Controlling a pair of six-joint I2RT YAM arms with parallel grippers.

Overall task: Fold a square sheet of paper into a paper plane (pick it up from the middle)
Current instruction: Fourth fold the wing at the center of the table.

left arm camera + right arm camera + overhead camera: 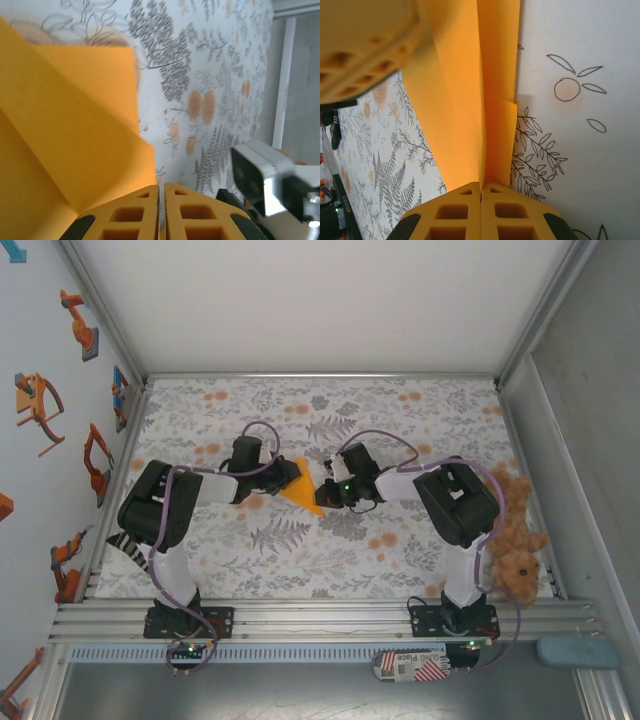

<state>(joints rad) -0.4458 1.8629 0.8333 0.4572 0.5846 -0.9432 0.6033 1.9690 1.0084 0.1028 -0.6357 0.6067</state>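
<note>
My two arms meet over the middle of the flowered tablecloth (300, 552), with a partly folded orange-yellow paper (303, 492) between them. My right gripper (481, 189) is clamped tight on the paper's centre crease, which runs straight down into its yellow fingers. My left gripper (161, 194) has its fingers pressed nearly together beside a folded flap. I cannot tell whether paper sits between them. A brown plush teddy (515, 542) lies at the cloth's right edge.

2 pincers (161, 186) (481, 184), 1 folded paper (303, 498), 1 teddy (515, 540)
</note>
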